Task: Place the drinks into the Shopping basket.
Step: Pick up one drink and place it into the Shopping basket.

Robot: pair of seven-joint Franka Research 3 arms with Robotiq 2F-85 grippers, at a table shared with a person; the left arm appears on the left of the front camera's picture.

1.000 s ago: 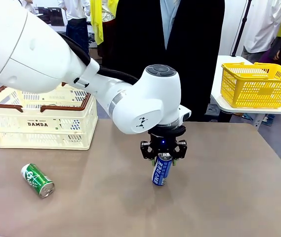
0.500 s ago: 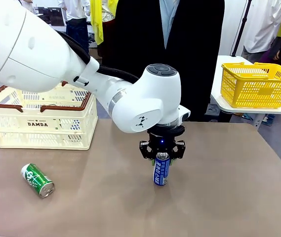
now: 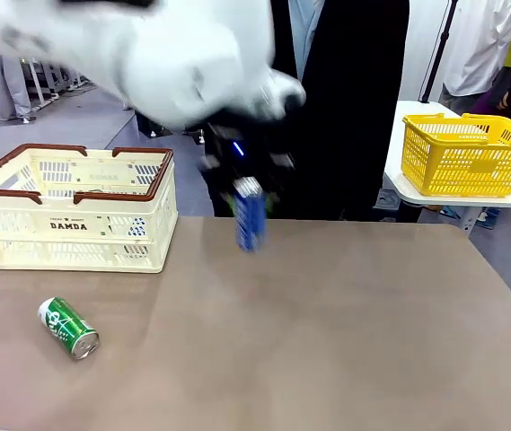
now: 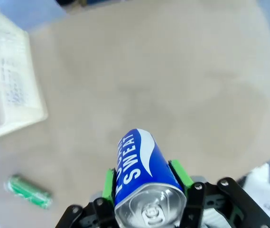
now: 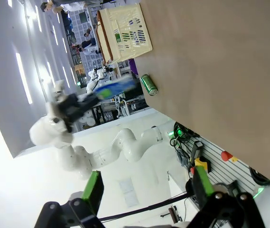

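Reading "SWEAT": blue metal can (image 4: 142, 161) clamped in left gripper (image 4: 144, 179); "DAMDA": cream slotted basket (image 3: 22, 235); right gripper (image 5: 146, 186) wide; tan table (image 3: 372, 314).

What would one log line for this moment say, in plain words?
left hand: shut on blue can, held above table | right hand: open, empty | green can: lying on table, outside Shopping basket
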